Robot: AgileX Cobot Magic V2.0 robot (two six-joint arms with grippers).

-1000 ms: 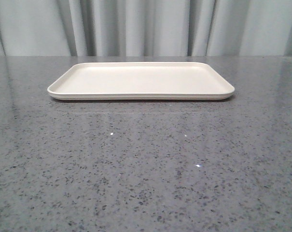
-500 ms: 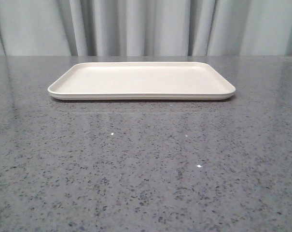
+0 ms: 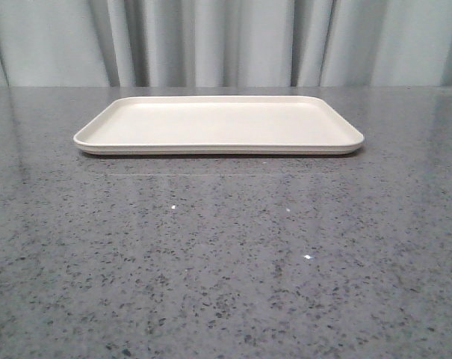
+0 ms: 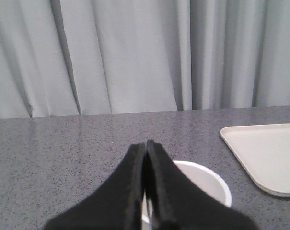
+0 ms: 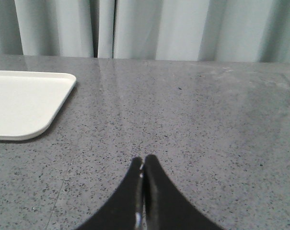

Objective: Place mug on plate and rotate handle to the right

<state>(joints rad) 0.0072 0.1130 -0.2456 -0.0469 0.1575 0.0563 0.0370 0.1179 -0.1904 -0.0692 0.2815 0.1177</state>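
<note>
The cream rectangular plate [image 3: 218, 123] lies empty at the middle back of the grey table in the front view. It also shows in the left wrist view [image 4: 267, 153] and the right wrist view [image 5: 20, 103]. The white mug [image 4: 207, 184] shows only in the left wrist view, held up off the table in my left gripper [image 4: 145, 145], a short way from the plate's near corner. Its handle and printed face are hidden. My left gripper is shut on the mug's near rim. My right gripper [image 5: 143, 160] is shut and empty over bare table. Neither gripper shows in the front view.
The speckled grey table [image 3: 226, 254] runs back to a pale grey curtain [image 3: 226, 41]. The plate's edge lies well off from my right gripper.
</note>
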